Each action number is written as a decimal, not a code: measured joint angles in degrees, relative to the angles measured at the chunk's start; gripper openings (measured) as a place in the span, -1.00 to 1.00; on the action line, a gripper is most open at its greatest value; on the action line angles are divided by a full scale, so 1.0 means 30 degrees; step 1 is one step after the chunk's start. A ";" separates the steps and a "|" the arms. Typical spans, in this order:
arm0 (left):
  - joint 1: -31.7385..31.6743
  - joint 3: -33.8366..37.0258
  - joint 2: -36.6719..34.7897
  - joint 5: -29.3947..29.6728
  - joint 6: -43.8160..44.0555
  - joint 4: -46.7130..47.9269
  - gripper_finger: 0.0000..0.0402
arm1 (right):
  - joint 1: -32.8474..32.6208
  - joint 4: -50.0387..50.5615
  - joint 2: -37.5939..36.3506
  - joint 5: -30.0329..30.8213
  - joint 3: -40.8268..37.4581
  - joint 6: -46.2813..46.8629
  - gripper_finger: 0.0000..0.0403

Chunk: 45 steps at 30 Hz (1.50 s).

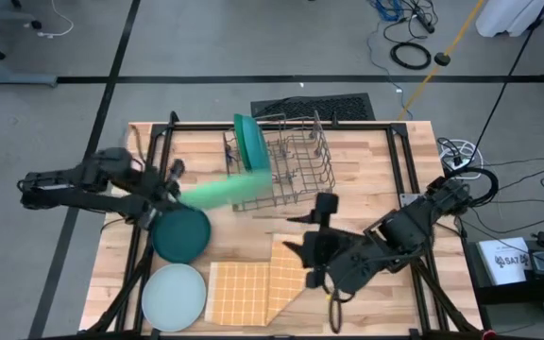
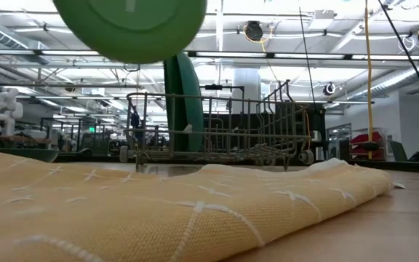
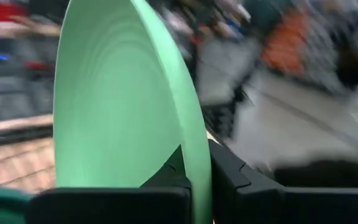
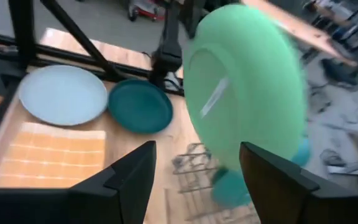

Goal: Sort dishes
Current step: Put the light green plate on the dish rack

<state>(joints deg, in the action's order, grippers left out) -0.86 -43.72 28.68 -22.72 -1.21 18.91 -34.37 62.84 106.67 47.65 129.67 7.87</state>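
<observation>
The light green plate (image 1: 227, 189) hangs in the air above the table, left of the grey wire rack (image 1: 296, 165), with my left gripper (image 1: 178, 187) shut on it. In the low view the plate (image 2: 129, 25) shows at the top, its round face toward the near edge. My right gripper (image 4: 197, 180) stands open a little off the plate (image 4: 247, 87), above the orange checked cloth (image 1: 253, 288), and holds nothing. Two teal plates (image 1: 248, 142) stand on edge in the rack's left end. A dark teal plate (image 1: 179, 233) and a pale blue plate (image 1: 173, 296) lie flat on the table. My left gripper pinches the light green plate's rim (image 3: 199, 186) between its two fingers (image 3: 232, 177), one on each face. The fingers come level from the table's left. The plate stands nearly on edge, lifted clear of the table and the rack.
The rack stands at the table's far middle, with most of its slots bare to the right of the teal plates. The cloth (image 2: 195, 211) lies rumpled at the near middle. Black frame posts (image 1: 149, 142) run along both sides of the table.
</observation>
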 joint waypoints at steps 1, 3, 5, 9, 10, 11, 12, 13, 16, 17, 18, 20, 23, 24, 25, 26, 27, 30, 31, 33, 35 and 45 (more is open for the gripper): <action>0.0011 0.0000 -0.0548 0.0996 0.0915 -0.0474 -0.88 | -0.0083 0.0319 -0.0068 0.0232 0.0000 -0.0088 0.09; 0.0014 0.0000 -0.1574 0.2646 0.2658 -0.1444 -0.88 | -0.0149 0.0718 -0.0093 0.0562 0.0000 -0.0250 0.07; 0.0042 -0.0001 -0.2586 0.4777 0.4555 -0.2231 -0.88 | -0.0119 0.1110 -0.0079 0.0594 -0.0007 -0.0516 0.05; 0.0028 -0.0026 -0.4186 0.9934 0.7800 -0.2619 -0.88 | -0.0068 0.1277 -0.0071 0.0687 -0.0015 -0.1069 0.05; 0.0028 0.0086 -0.4408 1.0954 0.8454 -0.2639 -0.88 | -0.0086 0.1277 -0.0071 0.0665 -0.0015 -0.1330 0.05; 0.0028 0.0252 -0.4573 1.1763 0.9111 -0.2664 -0.88 | -0.0089 0.1277 -0.0064 0.0661 -0.0015 -0.1627 0.05; 0.0029 0.0498 -0.4673 1.2630 0.9710 -0.2622 -0.88 | -0.0108 0.1277 -0.0064 0.0660 -0.0015 -0.1951 0.04; 0.0028 0.0743 -0.4678 1.3405 1.0336 -0.2543 -0.88 | -0.0115 0.1278 -0.0064 0.0666 -0.0015 -0.2299 0.04; 0.0036 0.1507 -0.4419 1.5533 1.2282 -0.2551 -0.88 | -0.0103 0.1289 -0.0064 0.0725 -0.0022 -0.3272 0.04; 0.0030 0.1818 -0.4285 1.6135 1.2859 -0.2681 -0.88 | -0.0101 0.1308 -0.0064 0.0733 -0.0022 -0.3553 0.04; 0.0036 0.2155 -0.4146 1.6689 1.3367 -0.2932 -0.88 | -0.0101 0.1327 -0.0064 0.0729 -0.0022 -0.3802 0.04; 0.0036 0.2834 -0.3884 1.7569 1.4438 -0.3704 -0.88 | -0.0101 0.1517 -0.0064 0.0711 -0.0022 -0.4144 0.04; 0.0043 0.3890 -0.3279 1.8230 1.6045 -0.5192 -0.88 | -0.0108 0.2276 -0.0064 0.0696 -0.0029 -0.4363 0.04; 0.0043 0.4213 -0.3044 1.8411 1.6720 -0.5481 -0.88 | -0.0101 0.2534 -0.0064 0.0689 -0.0029 -0.4363 0.04; 0.0043 0.4511 -0.2773 1.8693 1.7557 -0.5688 -0.88 | -0.0101 0.2755 -0.0064 0.0684 -0.0029 -0.4363 0.04; 0.0049 0.4794 -0.2458 1.9011 1.8422 -0.5842 -0.88 | -0.0089 0.2995 -0.0064 0.0689 -0.0029 -0.4370 0.04; 0.0043 0.5060 -0.2154 1.9317 1.9304 -0.5897 -0.88 | -0.0083 0.3201 -0.0064 0.0689 -0.0029 -0.4370 0.04; 0.0044 0.5710 -0.1138 2.0121 2.1666 -0.5824 -0.88 | -0.0079 0.3501 -0.0064 0.0694 -0.0029 -0.4275 0.04; 0.0043 0.5806 -0.0796 2.0317 2.2116 -0.5941 -0.88 | -0.0079 0.3557 -0.0064 0.0688 -0.0029 -0.4187 0.04; 0.0043 0.5932 -0.0154 2.0599 2.2305 -0.6481 -0.88 | -0.0079 0.3676 -0.0064 0.0682 -0.0029 -0.3966 0.04; 0.0046 0.5938 0.0363 2.0846 2.2294 -0.7336 -0.88 | -0.0079 0.3793 -0.0064 0.0682 -0.0029 -0.3846 0.04; 0.0043 0.5938 0.2824 2.1815 2.2308 -0.9281 -0.88 | -0.0079 0.3740 -0.0057 0.0671 -0.0029 -0.3779 0.04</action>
<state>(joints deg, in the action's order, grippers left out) -0.73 -25.91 37.16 42.73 65.71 -8.94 -34.61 74.06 106.50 49.66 129.58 -3.46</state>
